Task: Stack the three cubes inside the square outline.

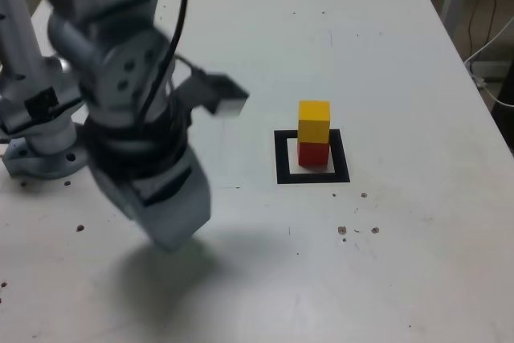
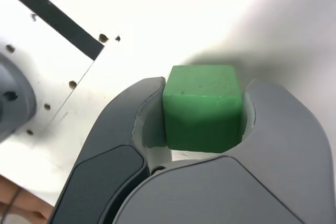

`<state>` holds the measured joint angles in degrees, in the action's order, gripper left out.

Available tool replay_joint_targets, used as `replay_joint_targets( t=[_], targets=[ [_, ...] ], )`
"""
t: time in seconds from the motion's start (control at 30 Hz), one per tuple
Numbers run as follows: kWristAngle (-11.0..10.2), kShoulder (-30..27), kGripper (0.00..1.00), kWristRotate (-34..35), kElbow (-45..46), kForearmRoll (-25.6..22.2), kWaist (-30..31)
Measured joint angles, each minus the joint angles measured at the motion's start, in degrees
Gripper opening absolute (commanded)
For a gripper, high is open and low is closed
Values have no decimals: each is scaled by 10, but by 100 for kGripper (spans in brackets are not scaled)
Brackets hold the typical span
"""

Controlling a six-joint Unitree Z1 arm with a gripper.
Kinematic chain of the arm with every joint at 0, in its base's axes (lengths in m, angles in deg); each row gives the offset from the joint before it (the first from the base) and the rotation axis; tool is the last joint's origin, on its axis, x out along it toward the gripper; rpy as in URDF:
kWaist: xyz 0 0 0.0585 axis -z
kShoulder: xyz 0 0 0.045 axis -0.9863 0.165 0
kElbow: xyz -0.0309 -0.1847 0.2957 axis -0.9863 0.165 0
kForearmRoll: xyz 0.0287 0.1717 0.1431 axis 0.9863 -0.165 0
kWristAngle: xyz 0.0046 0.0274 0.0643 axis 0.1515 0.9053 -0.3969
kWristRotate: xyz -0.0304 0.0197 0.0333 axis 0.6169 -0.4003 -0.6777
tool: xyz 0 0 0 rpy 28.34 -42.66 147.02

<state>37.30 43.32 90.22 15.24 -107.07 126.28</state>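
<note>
The gripper (image 2: 202,114) is clenching the green cube (image 2: 202,108), one finger on each side, above the white table (image 2: 131,3); the exterior view is showing the arm (image 1: 136,94) blurred, so the cube's exact height is hard to judge. The green cube is having no long axis, its faces equal, one plain face turning up toward the wrist camera. In the exterior view, one yellow cube (image 1: 314,122) is sitting on one red cube (image 1: 313,154), the pair standing upright inside one black square outline (image 1: 340,157), to the exterior view's right of the arm
</note>
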Motion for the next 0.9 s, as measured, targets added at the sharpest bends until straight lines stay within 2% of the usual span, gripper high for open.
replay_joint_targets(
  t=[0.27,0.33,0.47,0.6,0.7,0.9],
  targets=[
    [-10,-13,19,28,-137,-135,-87],
    [-12,-16,19,28,-164,-156,-117],
    [-11,-19,19,26,-188,-173,-171],
    [5,-15,19,24,-204,-177,-223],
    [12,0,19,20,-217,-177,-258],
    [13,35,19,0,-260,-177,-320]
  ],
)
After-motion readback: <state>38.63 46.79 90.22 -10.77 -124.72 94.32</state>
